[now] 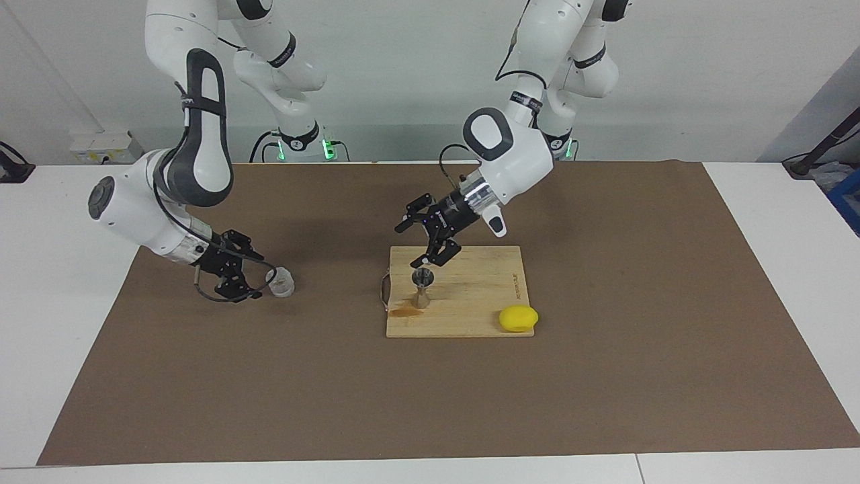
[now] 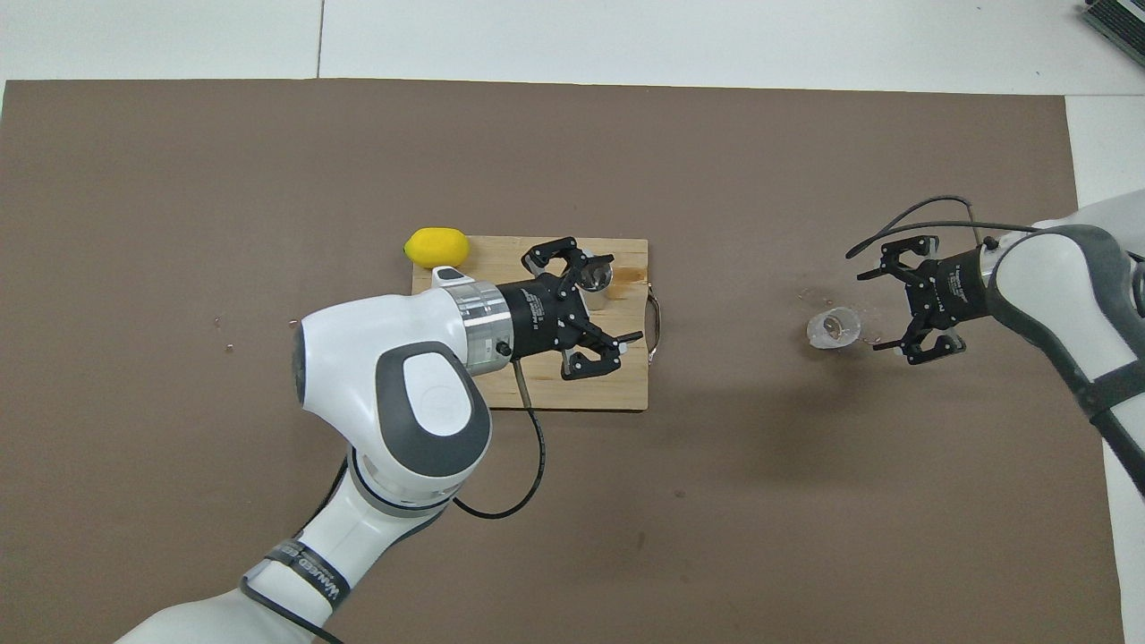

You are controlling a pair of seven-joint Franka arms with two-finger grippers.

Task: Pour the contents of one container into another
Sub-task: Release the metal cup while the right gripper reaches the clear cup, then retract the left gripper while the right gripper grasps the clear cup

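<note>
The clear cup (image 1: 281, 281) lies on its side on the brown mat (image 1: 605, 376) toward the right arm's end of the table, well apart from the metal jigger (image 1: 422, 288), which stands upright on the wooden cutting board (image 1: 470, 296).

The right gripper (image 1: 259, 282) sits low beside the cup with its fingers spread apart, the cup at the mouth of the opening rather than clamped. The left gripper (image 1: 430, 250) hangs just above the jigger, fingers also spread, gripping nothing.

I judge it is either early in the task or just past the end: neither container is lifted. A brown stain (image 1: 403, 310) on the board beside the jigger and small droplets on the mat near the cup (image 2: 832, 327) hint at spilled liquid. Whether either vessel holds anything, I cannot tell.

A yellow lemon (image 1: 518, 318) rests at the board's corner toward the left arm's end. The mat covers most of a white table (image 1: 40, 323); a plain pale wall (image 1: 403, 67) rises at the robots' end, with a socket box (image 1: 104, 146) low on it.
</note>
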